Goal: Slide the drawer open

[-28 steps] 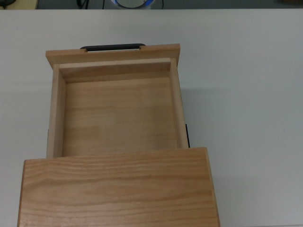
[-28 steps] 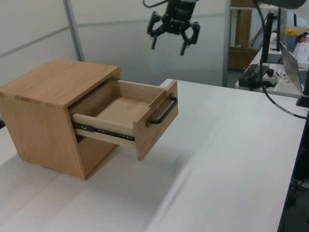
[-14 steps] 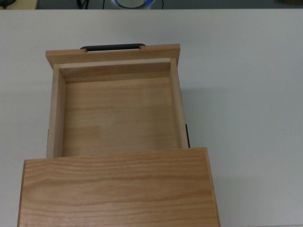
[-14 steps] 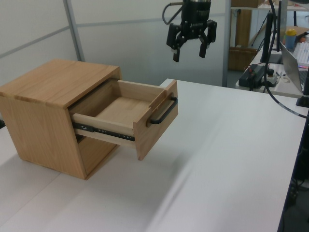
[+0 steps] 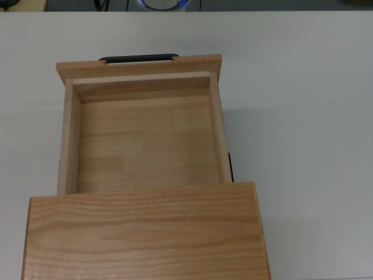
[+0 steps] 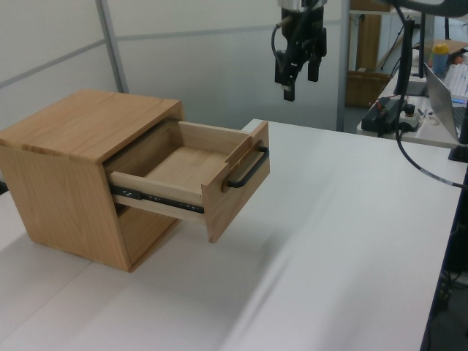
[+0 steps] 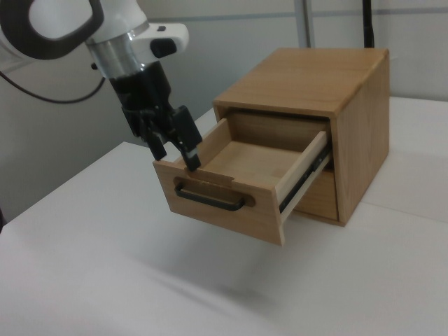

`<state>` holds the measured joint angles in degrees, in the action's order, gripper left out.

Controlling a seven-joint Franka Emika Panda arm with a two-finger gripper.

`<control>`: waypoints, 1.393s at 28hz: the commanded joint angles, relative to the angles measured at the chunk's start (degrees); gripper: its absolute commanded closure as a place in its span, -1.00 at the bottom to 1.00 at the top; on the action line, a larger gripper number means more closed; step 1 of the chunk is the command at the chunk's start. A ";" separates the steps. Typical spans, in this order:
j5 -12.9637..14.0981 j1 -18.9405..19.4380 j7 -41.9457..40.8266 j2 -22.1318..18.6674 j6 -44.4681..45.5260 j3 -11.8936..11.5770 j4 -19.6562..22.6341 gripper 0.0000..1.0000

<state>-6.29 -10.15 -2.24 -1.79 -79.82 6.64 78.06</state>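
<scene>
The gripper (image 7: 174,151) is hanging in the air with its fingers (image 7: 189,148) spread apart, gripping nothing, clear of the handle (image 7: 210,199). The top view is missing the gripper entirely. The drawer (image 5: 144,140) is sitting pulled well out of the cabinet (image 6: 69,183) on the white table (image 6: 344,241).

Panda arm, single tool (image 6: 298,73) pointing down, held high in the air; grips nothing. Left view: black tool seen nearly edge-on near the top edge, fingers (image 6: 288,86) hanging downward. Right view: white wrist link w/ silver collar above the black tool (image 7: 172,148); two fingers (image 7: 190,157) spread apart w/ a clear gap. Top view: arm out of shot.
</scene>
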 commanded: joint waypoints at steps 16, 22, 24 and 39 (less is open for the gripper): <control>0.92 0.40 -5.93 1.70 0.54 0.74 0.78 -1.00; 9.01 -0.22 -4.88 1.79 -1.57 0.04 0.69 -1.00; 8.14 -0.13 -4.61 1.61 -2.18 0.13 0.69 -1.00; 7.08 0.40 2.24 1.97 -2.36 0.13 0.61 -1.00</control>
<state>0.49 -10.25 -1.69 0.42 -81.03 7.17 78.20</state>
